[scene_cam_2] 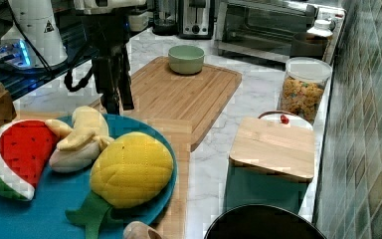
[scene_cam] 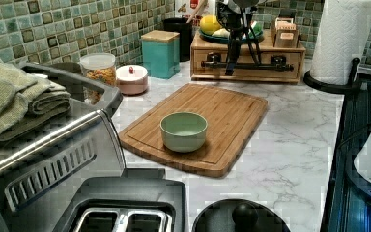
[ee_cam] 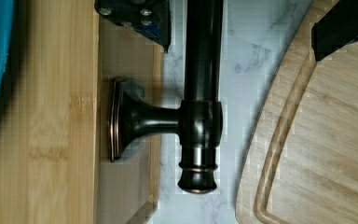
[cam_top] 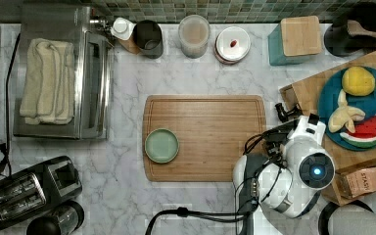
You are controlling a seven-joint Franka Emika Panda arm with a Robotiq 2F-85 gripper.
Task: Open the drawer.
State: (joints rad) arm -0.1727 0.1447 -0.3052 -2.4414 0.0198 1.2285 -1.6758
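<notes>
With the gripper [ee_cam: 256,23] spread open above the drawer's [scene_cam: 247,58] black bar handle [ee_cam: 202,93], at 3 o'clock of the cutting board [cam_top: 210,137] in the top view, we judge lowering around it, then closing and pulling outward, comes next.

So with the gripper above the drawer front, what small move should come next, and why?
Probably lower the fingers around the black bar handle, then close and pull toward the cutting board. In the wrist view one finger sits on the drawer side of the bar and the other on the board side, apart, so the gripper is above it, ungripped. The drawer looks shut in the left view.
</notes>
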